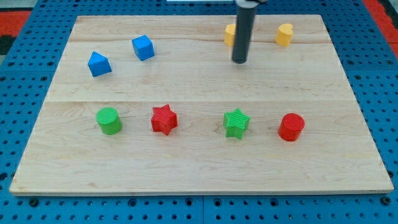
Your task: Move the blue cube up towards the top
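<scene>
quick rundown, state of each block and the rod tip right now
blue cube: untouched, upper left
blue wedge-like block: left of cube, apart
yellow block: partly hidden behind rod
yellow heart-like block: top right
green cylinder, red star, green star, red cylinder: bottom row, apart
my tip: right of cube, touching nothing

bare board [186,81] lay between my tip [240,61] and the blue cube [143,47]; a partly hidden yellow block [229,34] stood just behind the rod, nothing above the cube.
</scene>
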